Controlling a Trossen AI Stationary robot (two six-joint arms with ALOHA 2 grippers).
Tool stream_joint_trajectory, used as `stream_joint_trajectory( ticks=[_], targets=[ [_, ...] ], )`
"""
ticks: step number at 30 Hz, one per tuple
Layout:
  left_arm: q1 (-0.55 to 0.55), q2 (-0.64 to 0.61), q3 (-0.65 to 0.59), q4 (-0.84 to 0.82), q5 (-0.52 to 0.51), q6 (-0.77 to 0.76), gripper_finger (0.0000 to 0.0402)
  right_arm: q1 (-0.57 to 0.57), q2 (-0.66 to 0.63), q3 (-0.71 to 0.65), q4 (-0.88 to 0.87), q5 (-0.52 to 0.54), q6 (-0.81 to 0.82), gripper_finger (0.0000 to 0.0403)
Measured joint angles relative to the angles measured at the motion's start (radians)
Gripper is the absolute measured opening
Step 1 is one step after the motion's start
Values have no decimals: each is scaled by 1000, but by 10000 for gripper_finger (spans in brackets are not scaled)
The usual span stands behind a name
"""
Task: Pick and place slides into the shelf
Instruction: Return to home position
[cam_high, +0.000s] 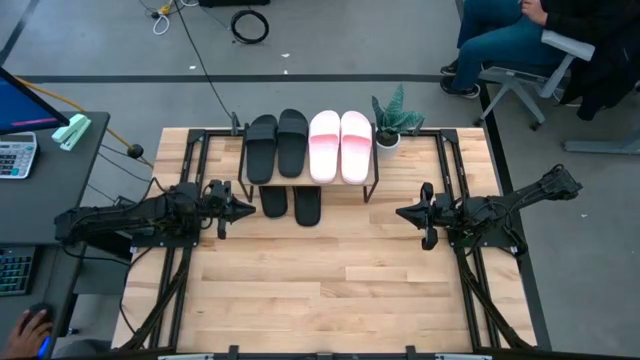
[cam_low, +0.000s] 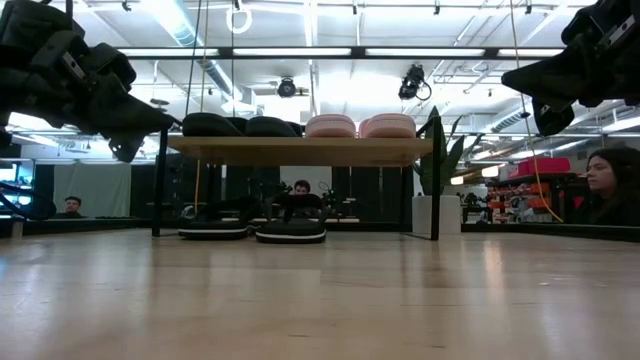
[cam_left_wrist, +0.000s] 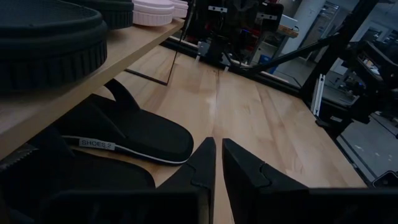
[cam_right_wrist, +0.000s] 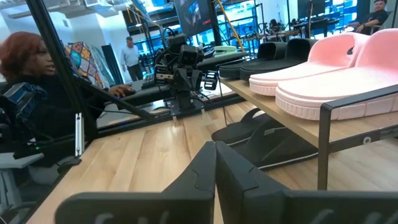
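Two black slides (cam_high: 263, 149) and two pink slides (cam_high: 326, 147) side by side on the shelf (cam_low: 300, 151), two black flip-flops (cam_high: 307, 205) beneath it on the tabletop (cam_high: 330, 280), left gripper (cam_high: 250, 211) and right gripper (cam_high: 400, 213) raised either side of the shelf, fingers of each pressed together

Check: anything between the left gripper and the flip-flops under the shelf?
Nothing visible. The left gripper hangs beside the flip-flops that poke out from under the shelf, with only bare table between them.
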Motion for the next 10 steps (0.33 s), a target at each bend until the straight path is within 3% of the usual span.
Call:
stream_joint_trajectory(
  ticks=[10],
  targets=[
    [0,0,0,0,0,0,21,0,0,0,0,0,0,10]
  ],
)
